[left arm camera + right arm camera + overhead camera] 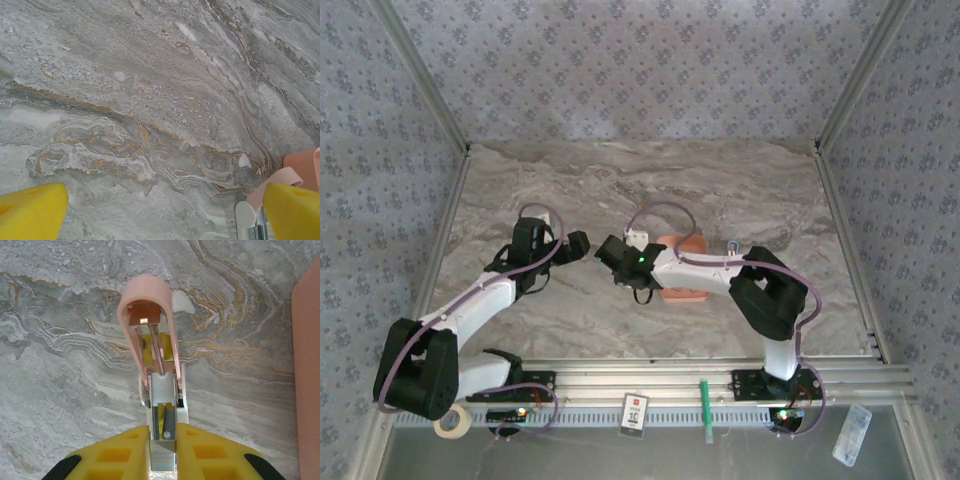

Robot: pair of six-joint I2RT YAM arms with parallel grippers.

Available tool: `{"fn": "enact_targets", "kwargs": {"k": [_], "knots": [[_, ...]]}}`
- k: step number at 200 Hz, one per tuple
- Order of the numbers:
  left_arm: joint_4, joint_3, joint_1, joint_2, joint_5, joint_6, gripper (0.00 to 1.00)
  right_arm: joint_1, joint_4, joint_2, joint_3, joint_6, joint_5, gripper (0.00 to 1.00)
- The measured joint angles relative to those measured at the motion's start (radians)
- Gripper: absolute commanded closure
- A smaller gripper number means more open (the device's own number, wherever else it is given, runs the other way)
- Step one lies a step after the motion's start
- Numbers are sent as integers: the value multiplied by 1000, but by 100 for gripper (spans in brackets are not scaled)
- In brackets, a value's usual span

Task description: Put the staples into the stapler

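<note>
Right gripper [162, 432] has the stapler [159, 385], its fingers [120, 450] pinched narrow on the front end of the metal rail. The stapler is lifted clear of the desk [60, 340] and extends away from the wrist. Its pink lid [145, 287] is swung up and back over the hinge, so the metal rail [156, 347] lies bare. That leaves the channel open between the fingers and the hinge.

Left gripper [165, 205] hovers over bare desk, yellow fingers [35, 212] spread wide with nothing between them. From the left wrist, the stapler's white hinge end sits just beside the right-hand finger, and the tray [302, 165] is close behind it. I read that as the free hand standing ready to fetch a strip.

From above, the tray [685, 290] lies under the right arm [705, 268]. I can't make out any staples, and the rail looks unloaded.
</note>
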Motion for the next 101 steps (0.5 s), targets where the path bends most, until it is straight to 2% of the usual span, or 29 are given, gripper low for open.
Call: {"fn": "enact_targets", "kwargs": {"k": [101], "knots": [[0, 0, 0, 0, 0, 0, 0, -15, 11, 29, 7, -7, -11, 80]]}}
